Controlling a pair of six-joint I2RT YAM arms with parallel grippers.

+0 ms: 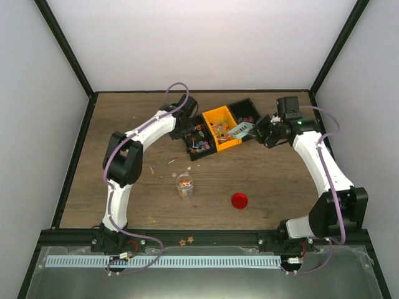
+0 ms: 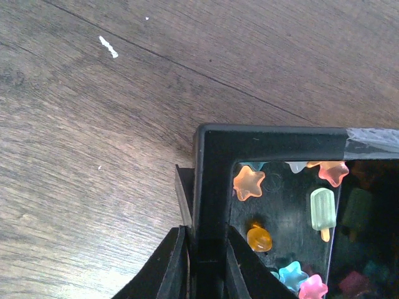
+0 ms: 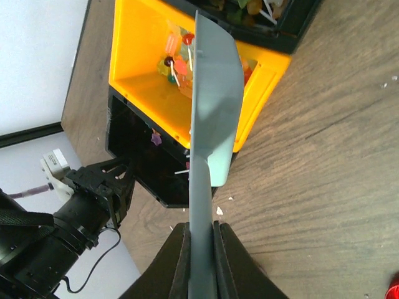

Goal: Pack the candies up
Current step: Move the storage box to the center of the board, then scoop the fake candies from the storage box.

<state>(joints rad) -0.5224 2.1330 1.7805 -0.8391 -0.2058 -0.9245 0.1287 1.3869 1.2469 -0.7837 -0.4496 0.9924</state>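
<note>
The candies lie in three bins: a black bin [image 1: 201, 144], a yellow bin [image 1: 222, 128] and a second black bin [image 1: 244, 112]. In the left wrist view, star and lolly candies [image 2: 248, 182] lie in the black bin. My left gripper [image 2: 206, 261] is shut on that bin's wall [image 2: 212, 187]; it also shows in the top view [image 1: 185, 128]. My right gripper [image 3: 201, 261] is shut on the handle of the teal scoop [image 3: 212, 99], whose bowl hangs on edge over the yellow bin [image 3: 140, 50] and its candies [image 3: 177, 59]. The scoop [image 1: 240, 129] looks empty.
A clear jar [image 1: 184, 185] holding some candies stands in front of the bins. A red round lid [image 1: 239, 200] lies to its right. A few loose candies [image 1: 174, 161] lie on the table, and others [image 1: 186, 240] lie on the near rail. The left arm's wrist [image 3: 81, 212] is beside the black bin.
</note>
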